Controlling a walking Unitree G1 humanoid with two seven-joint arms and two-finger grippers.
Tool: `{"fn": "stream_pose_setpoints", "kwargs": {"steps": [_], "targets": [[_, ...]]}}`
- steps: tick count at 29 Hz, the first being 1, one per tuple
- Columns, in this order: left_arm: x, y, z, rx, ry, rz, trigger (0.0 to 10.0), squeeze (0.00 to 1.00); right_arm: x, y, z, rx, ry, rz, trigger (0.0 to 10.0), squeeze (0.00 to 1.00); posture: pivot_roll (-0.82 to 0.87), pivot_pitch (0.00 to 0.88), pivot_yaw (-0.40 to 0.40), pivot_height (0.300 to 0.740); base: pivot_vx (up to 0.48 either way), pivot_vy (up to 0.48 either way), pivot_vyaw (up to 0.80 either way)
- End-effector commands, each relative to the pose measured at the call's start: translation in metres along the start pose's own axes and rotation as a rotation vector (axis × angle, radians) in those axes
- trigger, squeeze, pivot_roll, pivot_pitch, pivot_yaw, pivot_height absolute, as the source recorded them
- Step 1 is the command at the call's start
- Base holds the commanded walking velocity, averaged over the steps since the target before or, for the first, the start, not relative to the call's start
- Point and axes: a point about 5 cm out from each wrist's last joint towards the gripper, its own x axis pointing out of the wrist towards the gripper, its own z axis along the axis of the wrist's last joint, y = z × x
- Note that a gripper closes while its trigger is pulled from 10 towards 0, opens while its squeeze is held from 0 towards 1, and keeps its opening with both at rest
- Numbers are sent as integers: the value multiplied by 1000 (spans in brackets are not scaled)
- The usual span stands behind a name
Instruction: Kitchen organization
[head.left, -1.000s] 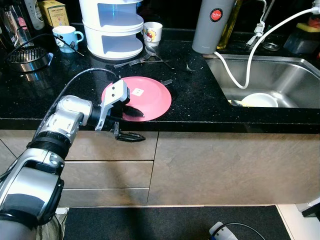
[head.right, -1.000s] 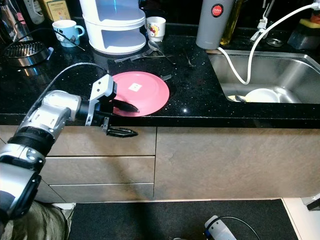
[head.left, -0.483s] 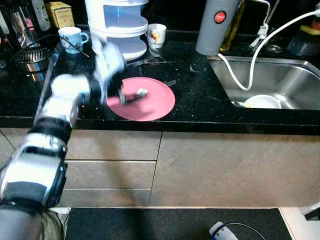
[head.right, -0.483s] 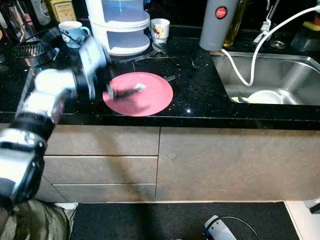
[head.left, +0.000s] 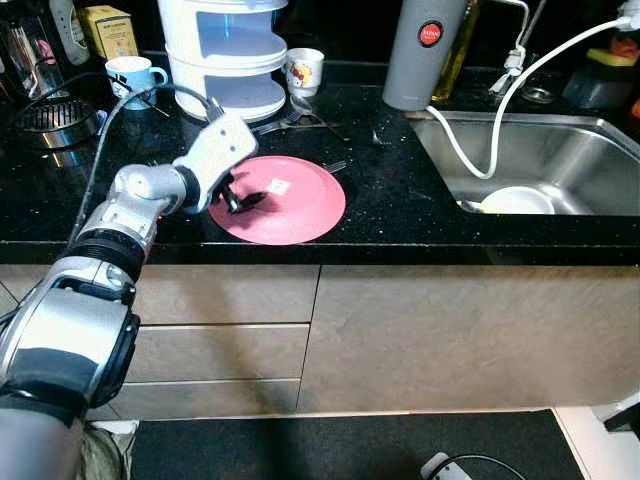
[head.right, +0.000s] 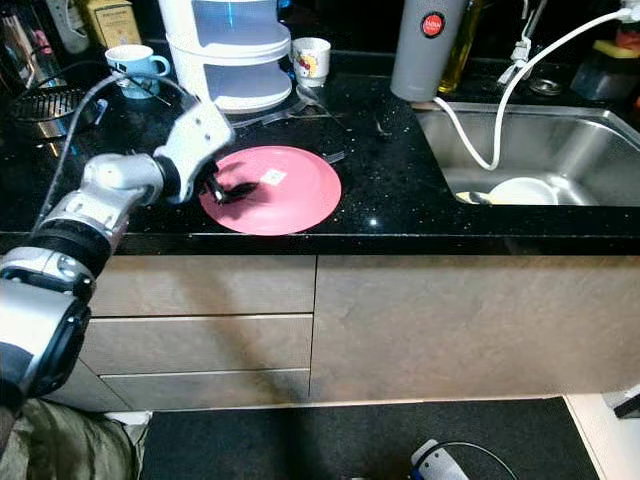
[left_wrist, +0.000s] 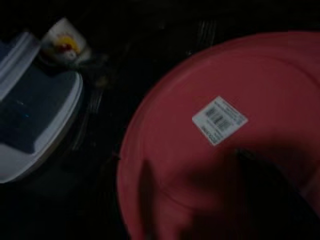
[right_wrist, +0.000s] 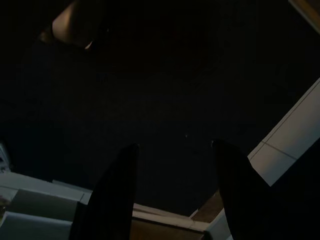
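My left pincer sits low over the pink plate, fingers wide apart, nothing held. The plate lies flat near the front edge of the black surface, label up, so I judge an edge grip is needed. Right pincer idle, spread apart.

L claw moved from counter edge onto plate.
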Motion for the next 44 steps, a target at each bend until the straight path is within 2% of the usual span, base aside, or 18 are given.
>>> {"fn": "stream_pose_setpoints", "kwargs": {"steps": [1,5,9,10,15,26,28,29,31,33,35,37,41,44], "targets": [[3,-7,-10,15,77,-33,10000,0,-1,-3,-2,8,0,-11,10000,0,-88,49,-9,740,0,0,0],[3,-11,-14,37,109,-70,10000,0,-1,-2,-2,8,0,-12,10000,0,-91,49,-9,740,0,0,0],[4,-22,-13,23,89,-222,10000,0,-1,-2,-2,11,-2,-15,10000,0,-84,43,-9,740,0,0,0],[4,-26,-11,28,68,-289,10000,0,-1,-2,-1,9,-3,-16,10000,0,-80,40,-7,740,0,0,0],[4,-32,-9,53,57,-377,10000,0,0,-3,0,7,-5,-17,10000,0,-78,37,-10,740,0,0,0],[2,-30,-9,93,68,-379,10000,0,-1,-3,0,4,-6,-19,10000,0,-78,37,-13,740,0,0,0],[2,-24,1,74,9,-349,10000,0,-1,-4,0,5,-5,-18,10000,0,-78,37,-14,740,0,0,0],[2,-24,1,74,9,-349,10000,0,-1,-4,0,5,-5,-18,10000,0,-78,37,-14,740,0,0,0],[2,-10,23,36,-108,-282,10000,0,-1,-4,0,5,-5,-17,10000,0,-75,36,-17,740,0,0,0],[1,-6,31,23,-147,-265,10000,0,-1,-4,0,5,-5,-16,10000,0,-75,36,-17,740,0,0,0],[-4,7,55,0,-272,-245,10000,0,0,-3,1,5,-5,-14,10000,0,-69,34,-19,740,0,0,0],[-10,14,75,33,-369,-243,10000,0,0,-3,2,4,-7,-12,10000,0,-62,33,-21,740,0,0,0],[-23,18,103,89,-522,-244,10000,0,0,-3,3,3,-10,-8,10000,0,-58,31,-19,740,0,0,0],[-30,14,109,168,-550,-227,10000,0,0,-3,4,3,-12,-7,10000,0,-55,29,-21,740,0,0,0]]}}
